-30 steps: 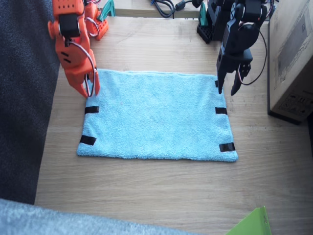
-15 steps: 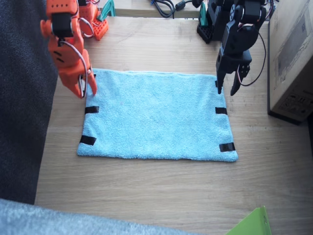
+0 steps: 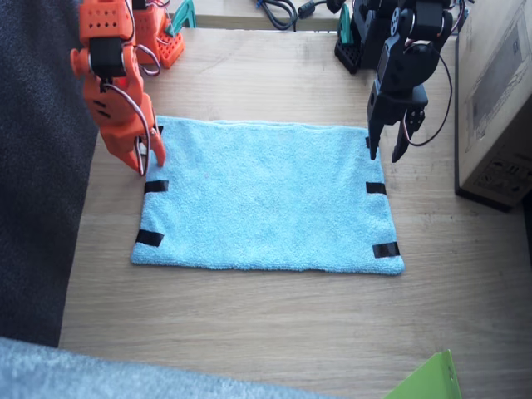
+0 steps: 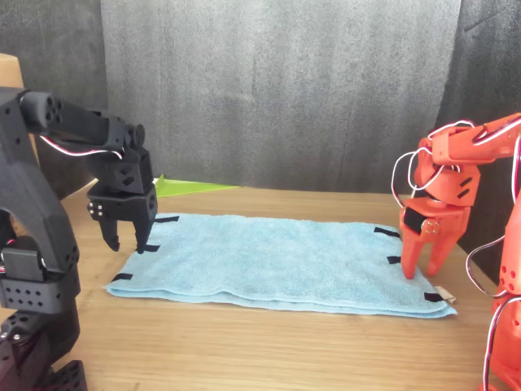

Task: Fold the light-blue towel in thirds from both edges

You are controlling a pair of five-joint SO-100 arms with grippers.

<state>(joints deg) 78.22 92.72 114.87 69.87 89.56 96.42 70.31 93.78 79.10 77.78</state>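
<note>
Towel [image 3: 266, 195], light blue, lies flat and unfolded on the tabletop [image 3: 274, 332], black tape strips [image 3: 155, 186] marking both short edges. The orange right arm's pincer [image 3: 143, 158] hangs open over one far corner; the black left arm's pincer [image 3: 386, 150] hangs open over the other. Only the front view shows a white tag [image 4: 444, 291] at the corner near the orange pincer.

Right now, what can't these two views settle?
- Third tape strip on each short edge of the light-blue towel: fixed view, hidden behind the right gripper and left gripper.
- Whether the right gripper's tips touch the cloth: front view, unclear.
- Green sheet: cut off by the frame edge.
</note>
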